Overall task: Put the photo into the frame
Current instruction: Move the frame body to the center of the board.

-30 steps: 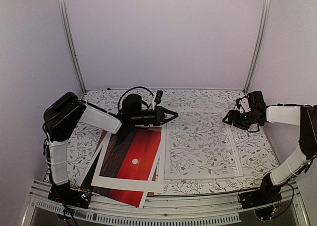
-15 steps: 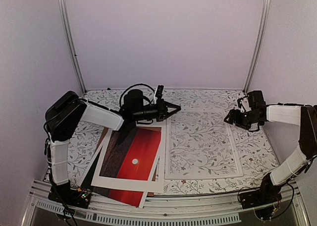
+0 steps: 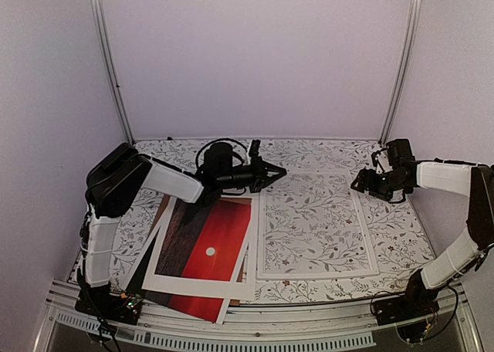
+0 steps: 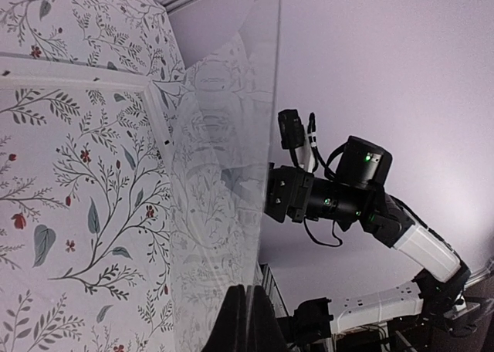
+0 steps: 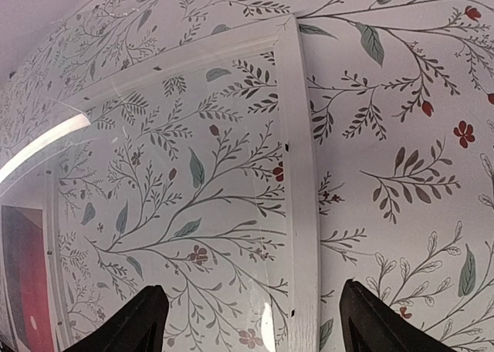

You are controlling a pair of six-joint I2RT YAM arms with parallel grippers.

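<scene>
Clear and thin, the pane (image 4: 231, 136) is pinched in the closed left fingers (image 3: 274, 170) and tilts up off the white frame (image 3: 316, 275), likely to admit the print. The right fingers (image 3: 361, 184) hover spread and empty over its far right rail. The sunset photo (image 3: 220, 236) lies just near-side of the left fingers, under a window mat (image 3: 193, 284).

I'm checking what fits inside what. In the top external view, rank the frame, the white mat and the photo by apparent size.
1. the frame.
2. the white mat, a little smaller.
The photo lies partly hidden under the mat, so it cannot be ranked.
</scene>
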